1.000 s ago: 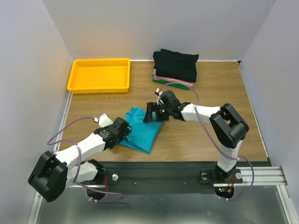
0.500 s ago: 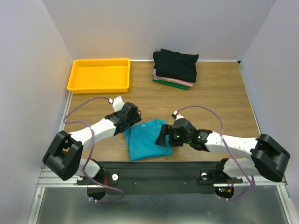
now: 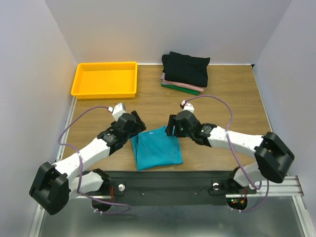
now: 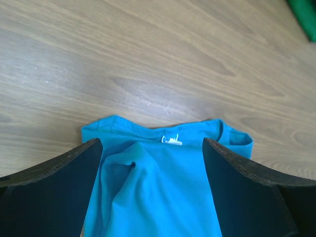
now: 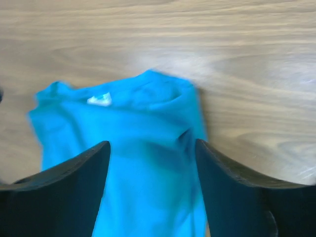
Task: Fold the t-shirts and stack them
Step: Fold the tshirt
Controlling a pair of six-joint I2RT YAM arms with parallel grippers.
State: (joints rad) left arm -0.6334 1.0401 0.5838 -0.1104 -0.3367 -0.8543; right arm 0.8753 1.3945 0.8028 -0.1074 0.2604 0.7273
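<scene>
A teal t-shirt lies folded into a rough rectangle near the table's front edge, its collar and white label toward the back. My left gripper hovers open over the shirt's far left corner. In the left wrist view the shirt spreads between the open left gripper. My right gripper is open over the far right corner, and the cloth shows blurred between its jaws. Folded t-shirts are stacked at the back: black on top, pink and green edges below.
A yellow plastic tray stands at the back left corner. Grey walls close in the table on the left, back and right. Purple cables loop above both arms. Bare wood lies between the teal shirt and the stack.
The teal shirt went from a slanted, half-folded shape to a squarer fold nearer the front edge. The right gripper has risen a little by the shirt's far right corner.
</scene>
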